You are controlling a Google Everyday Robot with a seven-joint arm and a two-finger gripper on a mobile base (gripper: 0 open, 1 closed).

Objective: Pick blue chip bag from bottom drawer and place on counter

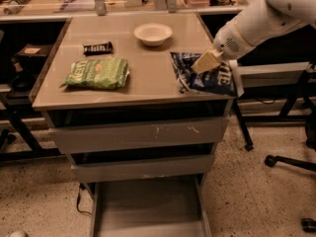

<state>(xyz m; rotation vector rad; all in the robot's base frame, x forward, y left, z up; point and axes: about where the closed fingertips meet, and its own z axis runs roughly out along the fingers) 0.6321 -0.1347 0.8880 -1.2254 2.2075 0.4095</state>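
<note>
The blue chip bag (216, 78) is at the front right corner of the counter (148, 68), its right edge hanging slightly past the rim. My gripper (203, 63) reaches in from the upper right on the white arm and is shut on the bag's upper left part. The bottom drawer (148, 206) is pulled open below, and its flat grey floor shows nothing on it.
A green chip bag (97, 73), a black candy bar (97, 48) and a white bowl (153, 33) are on the counter. Two upper drawers (138, 135) are shut. A cluttered desk (74, 6) runs behind. A chair base (291, 162) stands at the right.
</note>
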